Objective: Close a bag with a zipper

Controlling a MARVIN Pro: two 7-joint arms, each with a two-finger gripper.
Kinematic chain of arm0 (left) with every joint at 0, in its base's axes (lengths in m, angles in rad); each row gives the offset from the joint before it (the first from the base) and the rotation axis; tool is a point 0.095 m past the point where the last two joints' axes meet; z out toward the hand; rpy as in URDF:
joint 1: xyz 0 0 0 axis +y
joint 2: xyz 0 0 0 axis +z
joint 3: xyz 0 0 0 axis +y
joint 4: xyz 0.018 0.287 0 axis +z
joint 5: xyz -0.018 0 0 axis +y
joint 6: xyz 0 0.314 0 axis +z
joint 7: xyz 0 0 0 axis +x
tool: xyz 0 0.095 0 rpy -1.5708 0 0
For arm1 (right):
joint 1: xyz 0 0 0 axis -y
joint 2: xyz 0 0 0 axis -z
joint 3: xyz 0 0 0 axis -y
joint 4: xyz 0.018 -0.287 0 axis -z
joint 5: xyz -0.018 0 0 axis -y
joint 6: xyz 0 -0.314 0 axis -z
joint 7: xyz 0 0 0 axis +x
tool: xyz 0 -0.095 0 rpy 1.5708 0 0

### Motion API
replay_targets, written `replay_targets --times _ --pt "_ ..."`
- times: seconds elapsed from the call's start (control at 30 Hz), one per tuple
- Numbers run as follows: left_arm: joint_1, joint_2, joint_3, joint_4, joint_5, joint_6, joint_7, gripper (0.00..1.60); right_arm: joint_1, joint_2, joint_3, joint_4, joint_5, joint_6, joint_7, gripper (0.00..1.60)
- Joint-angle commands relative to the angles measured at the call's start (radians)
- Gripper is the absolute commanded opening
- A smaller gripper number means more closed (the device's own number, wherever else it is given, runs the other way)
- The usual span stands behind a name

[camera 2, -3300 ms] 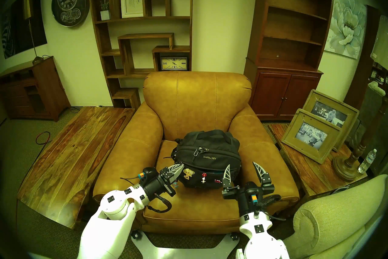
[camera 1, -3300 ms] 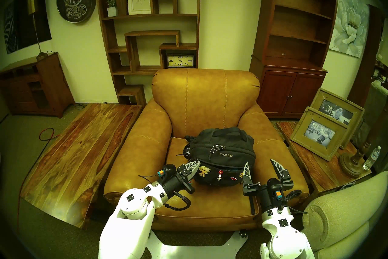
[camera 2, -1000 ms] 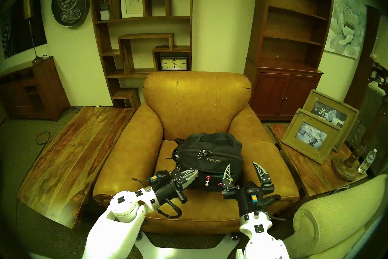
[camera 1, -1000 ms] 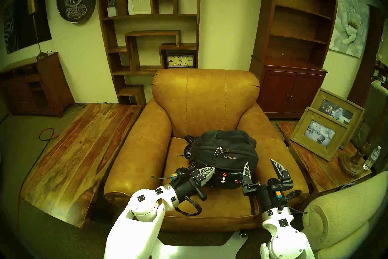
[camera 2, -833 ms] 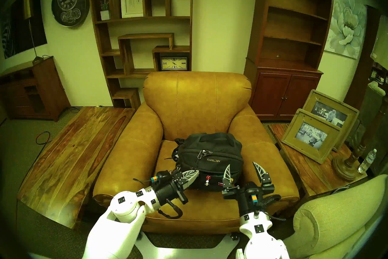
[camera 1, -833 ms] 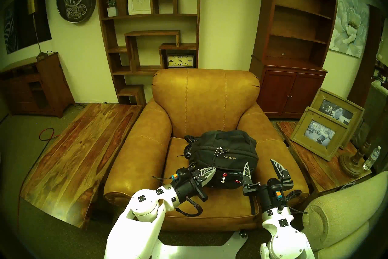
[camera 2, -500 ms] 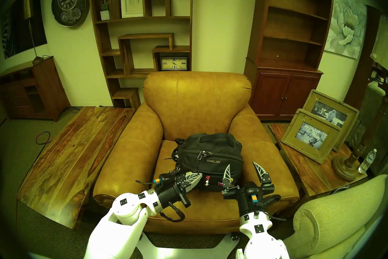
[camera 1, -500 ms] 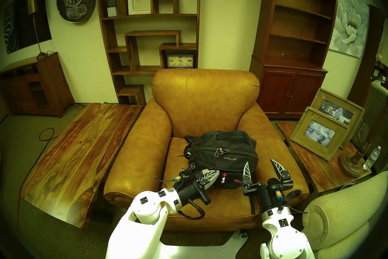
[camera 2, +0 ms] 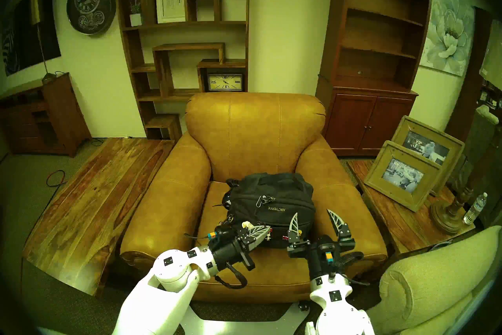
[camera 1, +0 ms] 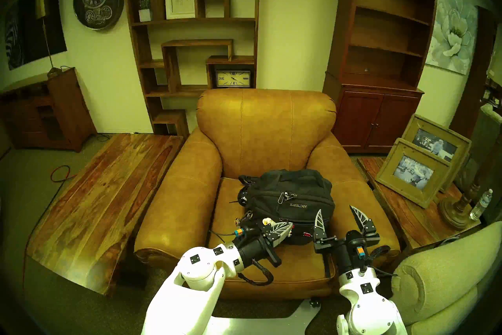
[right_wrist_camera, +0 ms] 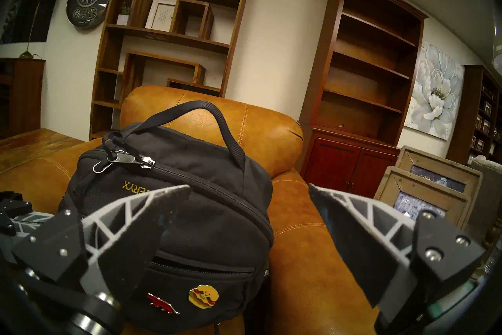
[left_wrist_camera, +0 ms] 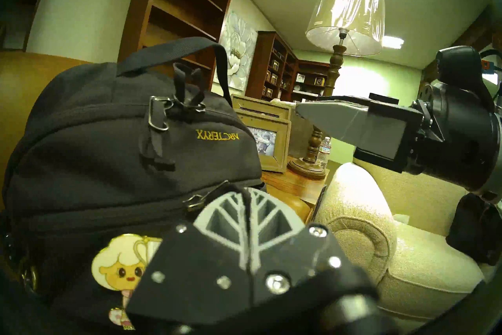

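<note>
Our bag (camera 1: 288, 198) sits mid-seat on the armchair (camera 1: 267, 130), front pocket toward the seat's front edge. It's soft black fabric, light by the look of it, so we expect it to slump and slide on the leather unless braced. The pocket zipper (right_wrist_camera: 206, 269) gapes at its right end. Our left gripper (camera 1: 288, 227) is pinched narrow at the pocket's zip line, though we can't tell if it has the pull. Our right gripper (camera 1: 336, 213) is spread wide by the bag's right side, empty. Best hold: the pull, the other hand steadying the fabric.
</note>
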Motion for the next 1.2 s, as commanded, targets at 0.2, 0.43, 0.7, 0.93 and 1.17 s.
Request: replay_targets --times 0.2,0.43,0.7,0.93,1.17 --pt "-0.03 0.013 0.079 -0.008 -0.031 -0.019 0.026 0.0 0.001 -0.002 -0.002 -0.019 -0.001 -0.002 -0.002 1.6" --pt "-0.026 0.007 0.06 -0.006 -0.029 -0.03 0.024 0.0 0.001 -0.002 -0.002 -0.02 -0.001 -0.002 -0.002 1.6" --pt "0.0 0.029 0.028 -0.059 -0.091 0.007 -0.014 1.6 0.001 -0.001 -0.002 -0.019 -0.001 -0.002 -0.002 1.6" --pt "0.013 0.064 -0.033 -0.106 -0.123 0.015 -0.036 1.6 0.001 -0.001 -0.002 -0.019 -0.001 -0.003 -0.002 1.6" --pt "0.046 0.115 -0.127 -0.166 -0.206 0.048 -0.092 1.6 0.002 -0.001 -0.002 -0.018 -0.001 -0.003 -0.002 1.6"
